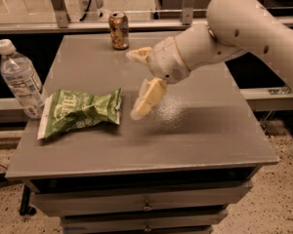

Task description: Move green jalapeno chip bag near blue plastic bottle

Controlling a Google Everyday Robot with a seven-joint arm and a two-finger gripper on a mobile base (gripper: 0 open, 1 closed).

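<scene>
The green jalapeno chip bag (80, 111) lies flat on the grey table (205, 130) at the left, its left end close to the blue plastic bottle (20, 79). The bottle stands upright at the table's left edge, clear with a white cap. My gripper (138, 84) hangs above the table's middle, to the right of the bag and clear of it. Its cream fingers (147, 99) are spread apart and hold nothing.
A short gold-brown drink can (119, 30) stands at the table's back edge, behind my gripper. The white arm (244, 28) reaches in from the upper right. Drawers (146, 206) sit below the tabletop. A rail runs behind the table.
</scene>
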